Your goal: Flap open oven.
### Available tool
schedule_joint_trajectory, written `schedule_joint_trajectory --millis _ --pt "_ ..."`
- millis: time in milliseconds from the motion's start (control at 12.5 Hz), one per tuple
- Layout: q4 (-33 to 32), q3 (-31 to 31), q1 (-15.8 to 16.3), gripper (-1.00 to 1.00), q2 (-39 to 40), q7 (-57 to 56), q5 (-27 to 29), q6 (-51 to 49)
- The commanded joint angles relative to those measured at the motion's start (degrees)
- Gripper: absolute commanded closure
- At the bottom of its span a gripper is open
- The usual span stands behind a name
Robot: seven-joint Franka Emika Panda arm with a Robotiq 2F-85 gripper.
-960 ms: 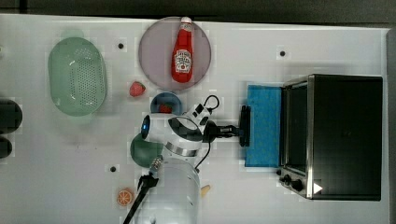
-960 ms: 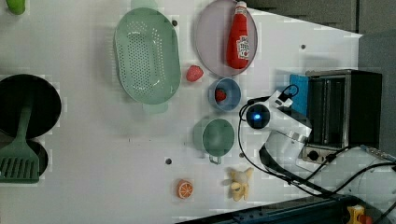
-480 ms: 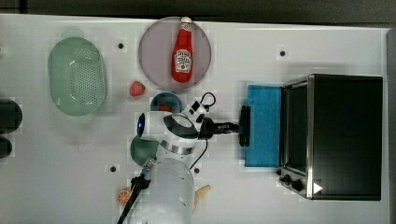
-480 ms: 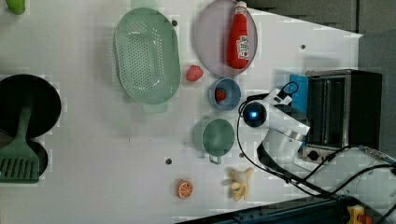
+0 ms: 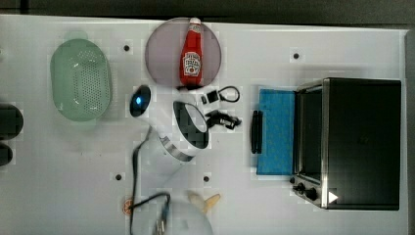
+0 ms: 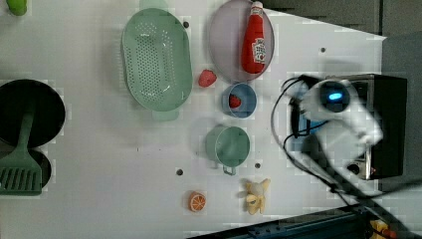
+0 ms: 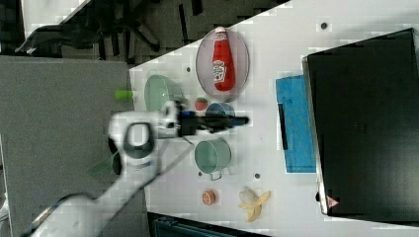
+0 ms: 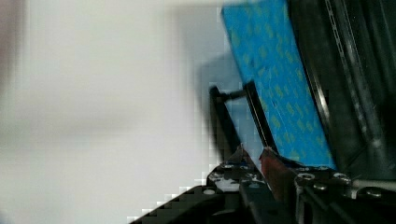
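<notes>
The oven (image 5: 362, 142) is a black box at the top view's right, with small knobs (image 5: 306, 188) on its front corner. Its blue glass door (image 5: 276, 132) lies folded down flat on the table, and the black bar handle (image 5: 255, 131) is at its outer edge. My gripper (image 5: 235, 121) hovers a short way off the handle toward the top view's left, touching nothing. In the right view the gripper (image 7: 244, 120) also stands apart from the handle (image 7: 282, 126). The wrist view looks past the fingertips (image 8: 233, 163), which are a narrow gap apart, onto the handle (image 8: 226, 121) and door (image 8: 275, 84).
A ketchup bottle (image 5: 192, 54) lies on a purple plate (image 5: 161, 54), with a green colander (image 5: 80, 78) at the top view's left. In the left view there are a green cup (image 6: 228, 145), a blue bowl (image 6: 246, 107), a banana (image 6: 255, 195) and an orange slice (image 6: 197, 201).
The gripper has drawn back from the door handle toward the top view's left, and the arm has swung and risen. The door stays flat.
</notes>
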Motion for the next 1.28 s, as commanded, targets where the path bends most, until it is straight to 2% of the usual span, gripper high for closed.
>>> schedule_joint_trajectory --millis 80,320,400,480,800,1280 --pt "2.92 -3.35 -1.85 0.65 -13.52 3.42 12.61 -1.19" --pt "3.65 -5.99 -2.03 0.65 -23.25 3.42 28.37 -6.46" --pt "4.24 -6.68 -2.03 0.65 -25.88 3.42 32.23 -8.99" --pt "4.92 -7.10 -2.03 0.65 -28.17 3.41 33.67 -11.16" --pt "5.53 -6.76 -1.98 0.65 -33.62 3.42 33.50 -15.82" --pt "5.49 -6.84 -1.98 0.65 -33.70 3.42 33.50 -17.40"
